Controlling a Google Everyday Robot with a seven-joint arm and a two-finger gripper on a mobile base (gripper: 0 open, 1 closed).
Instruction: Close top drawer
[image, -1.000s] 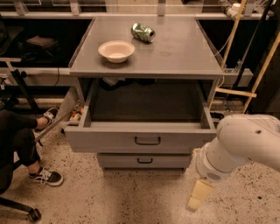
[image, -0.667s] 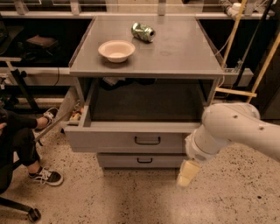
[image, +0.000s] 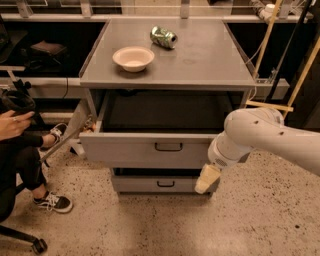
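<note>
Top drawer (image: 135, 150) stands pulled well out of cabinet, 1 black handle (image: 168, 146) at centre. Gripper (image: 207, 178) sits low at panel's right end, overlapping the lower drawer (image: 150, 184); spread or closed, we can't tell.

Risks, our judgement:
- Push this far off-centre could skew drawer & bind it.
- Gripper could slip under panel's edge.
- Hard shove may roll can (image: 163, 37) near bowl (image: 133, 58).
- Person's shoe (image: 56, 132) nr left corner.
</note>
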